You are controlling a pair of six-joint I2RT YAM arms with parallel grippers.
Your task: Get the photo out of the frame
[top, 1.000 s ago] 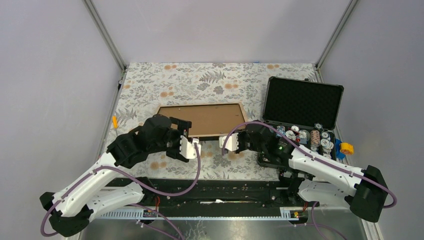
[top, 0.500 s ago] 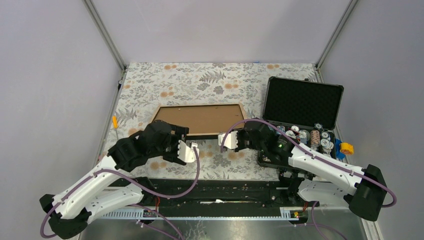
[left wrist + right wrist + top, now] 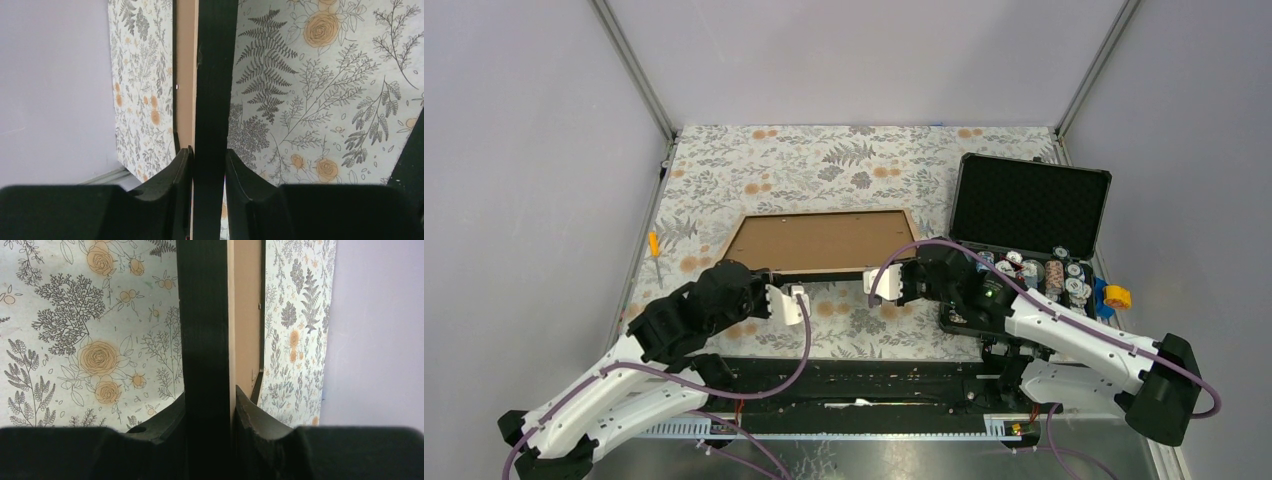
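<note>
The frame (image 3: 819, 240) is held back side up, its near edge raised well above the flowered cloth, brown fibreboard showing inside a light wood edge. My left gripper (image 3: 789, 300) is shut on its near edge towards the left. In the left wrist view the black frame (image 3: 215, 75) runs up between both pads of the left gripper (image 3: 207, 165). My right gripper (image 3: 879, 285) is shut on the same near edge further right. In the right wrist view the frame (image 3: 205, 315) fills the gap of the right gripper (image 3: 210, 400). The photo is hidden.
An open black case (image 3: 1029, 210) with poker chips (image 3: 1044, 272) stands right of the frame, close to my right arm. A small orange tool (image 3: 654, 243) lies at the cloth's left edge. A yellow and blue object (image 3: 1116, 296) sits at the far right.
My left arm drew back towards me and its jaws closed on the frame's near edge. The right gripper kept its hold and place.
</note>
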